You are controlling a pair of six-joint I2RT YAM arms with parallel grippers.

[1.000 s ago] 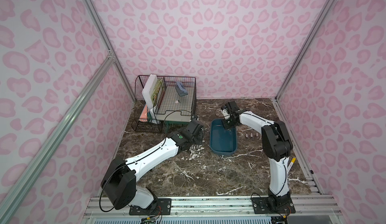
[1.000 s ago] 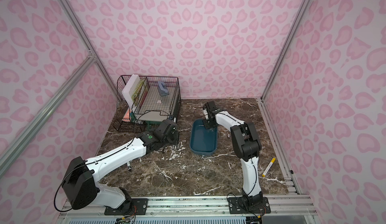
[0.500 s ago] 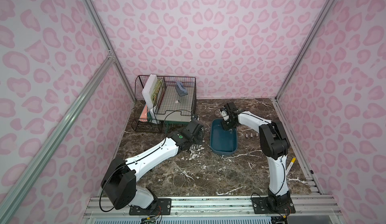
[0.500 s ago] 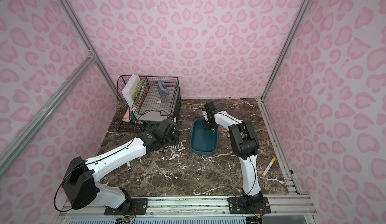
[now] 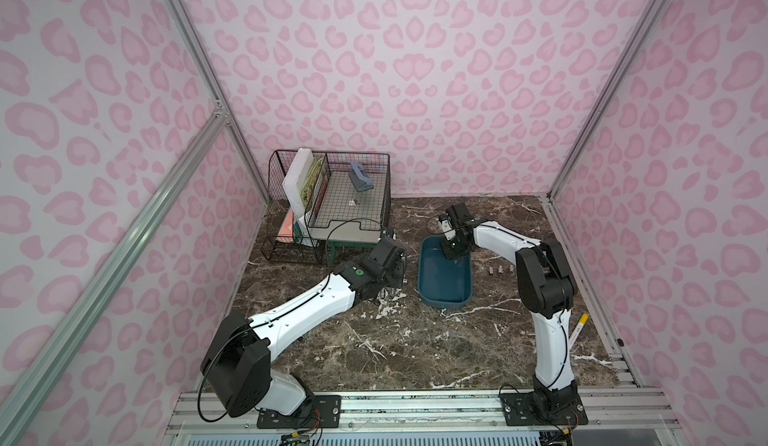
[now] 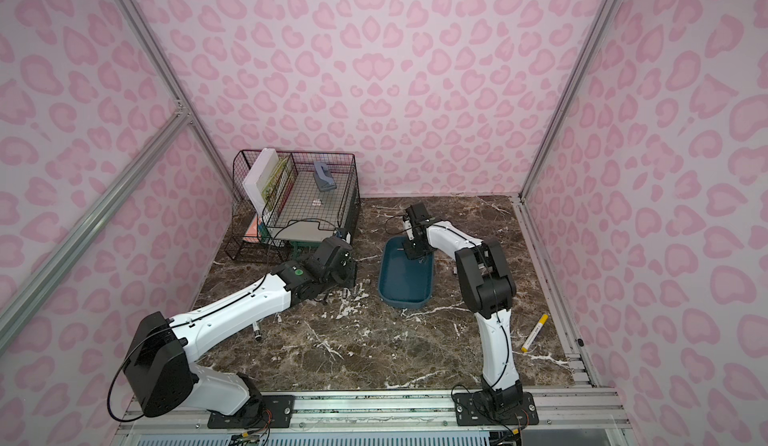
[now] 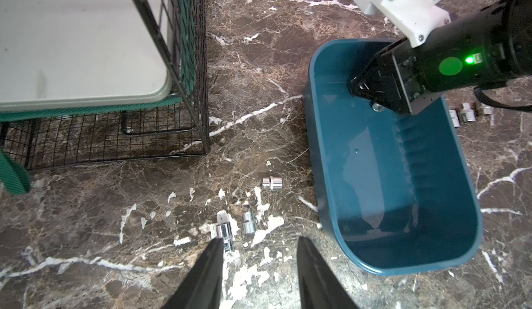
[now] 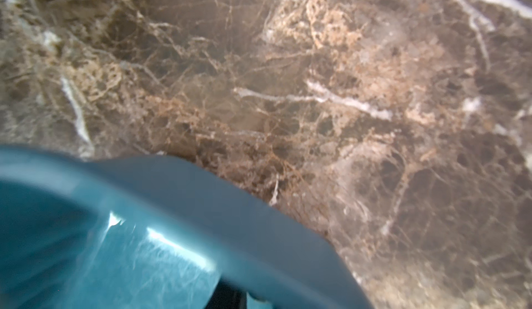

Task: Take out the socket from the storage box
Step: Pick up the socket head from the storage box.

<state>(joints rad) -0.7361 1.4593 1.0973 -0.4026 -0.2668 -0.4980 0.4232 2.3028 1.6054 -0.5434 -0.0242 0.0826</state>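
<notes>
The storage box (image 5: 444,286) (image 6: 405,286) is a dark teal tub on the marble table, right of centre in both top views. My right gripper (image 5: 454,252) (image 6: 415,252) reaches down into its far end. In the left wrist view its jaws (image 7: 371,100) are drawn together, and a small silver socket (image 7: 377,108) shows at their tips on the box (image 7: 403,192) floor. The right wrist view shows the box rim (image 8: 201,195) and part of its inside, marble, and a black gripper fingertip at the bottom edge. My left gripper (image 7: 259,239) (image 5: 395,275) hangs open and empty over the table, left of the box.
Three loose sockets (image 7: 249,222) lie on the table by my left gripper. More sockets (image 7: 466,114) (image 5: 500,270) lie to the right of the box. A black wire rack (image 5: 332,207) stands at the back left. A yellow marker (image 5: 577,327) lies near the right edge.
The right gripper's jaws have closed inside the far end of the box, and its wrist has shifted slightly. The left arm has not moved.
</notes>
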